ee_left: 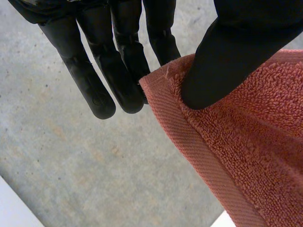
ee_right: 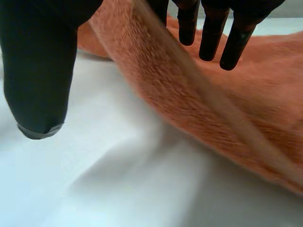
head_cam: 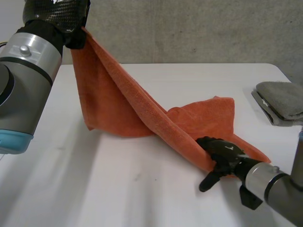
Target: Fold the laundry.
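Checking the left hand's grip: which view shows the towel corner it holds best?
Left wrist view: the left hand pinches a corner of the towel between thumb and fingers, close up. Head view shows the towel hanging from that raised hand, pinch hidden. Right wrist view shows another stretch of towel, by the right hand.

This looks like a robot lab: a bare white table (head_cam: 118, 189) against a plain grey concrete wall (head_cam: 199, 28), with two machine arms (head_cam: 26, 90) over it.

Stretched orange towel (head_cam: 142, 113) spans table (head_cam: 118, 189) middle; grey cloth (head_cam: 284, 97) at right edge; near side free.
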